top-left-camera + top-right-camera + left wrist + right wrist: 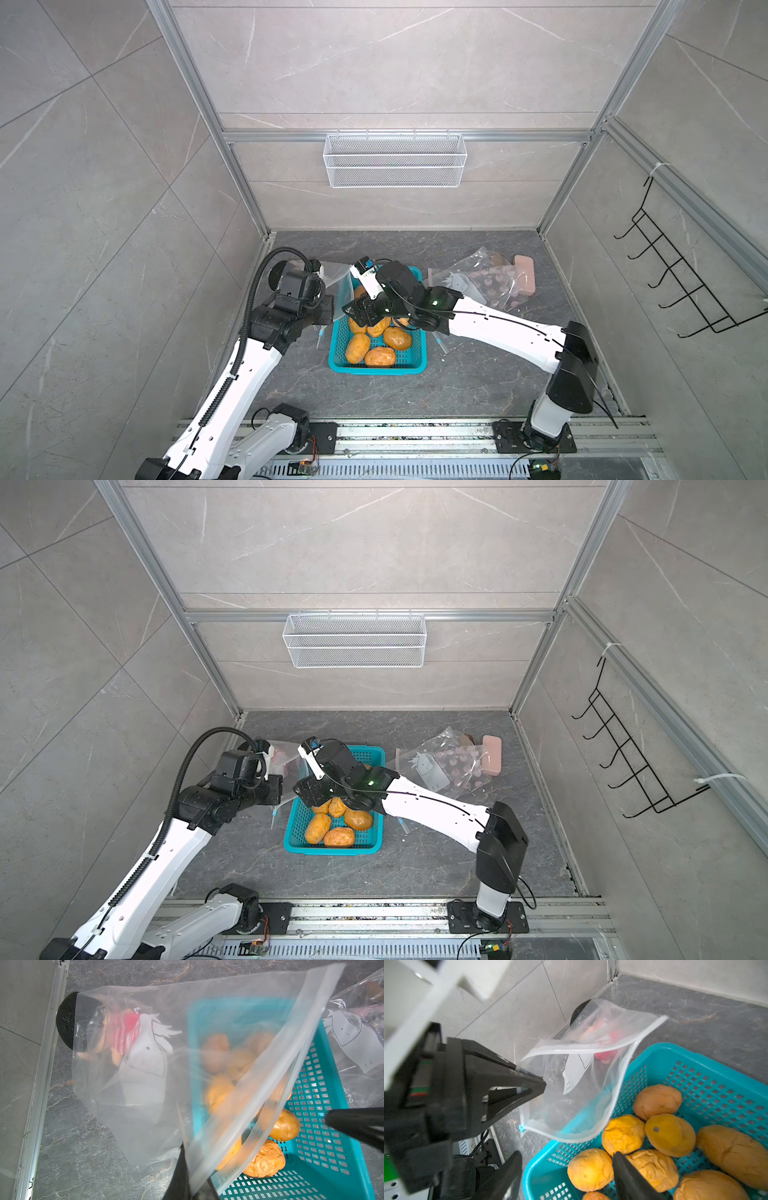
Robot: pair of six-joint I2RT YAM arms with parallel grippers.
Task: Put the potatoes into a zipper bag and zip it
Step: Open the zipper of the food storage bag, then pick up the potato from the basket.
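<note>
Bench: dark stone, walled on three sides. Blue basket sits mid-bench.

Zipper bag: clear, empty of potatoes, and hung just beside the basket's left side. Its mouth gapes and its lower lip sags over the basket rim.

Potatoes: all in the basket, none bagged yet.

Left hand: clenched on one corner of the bag's mouth.

Right hand: fingers spread wide above the potatoes, gripping nothing.

Risks:
- The bag hangs from a single pinch. A potato landing on the sagging lip could pull the film free or fold the mouth shut.
- The potatoes are packed touching. A finger coming down between them may push a neighbour aside, and the glossy, wrinkled skin looks prone to slipping.

Views:
- Both wrist views show the open mouth and the pinch.
- The left wrist view shows a doll through the film. I cannot tell whether it is inside or behind.
- In both top views the right arm hides the bag's mouth, but a second bag shows well apart on the right side of the bench.
</note>
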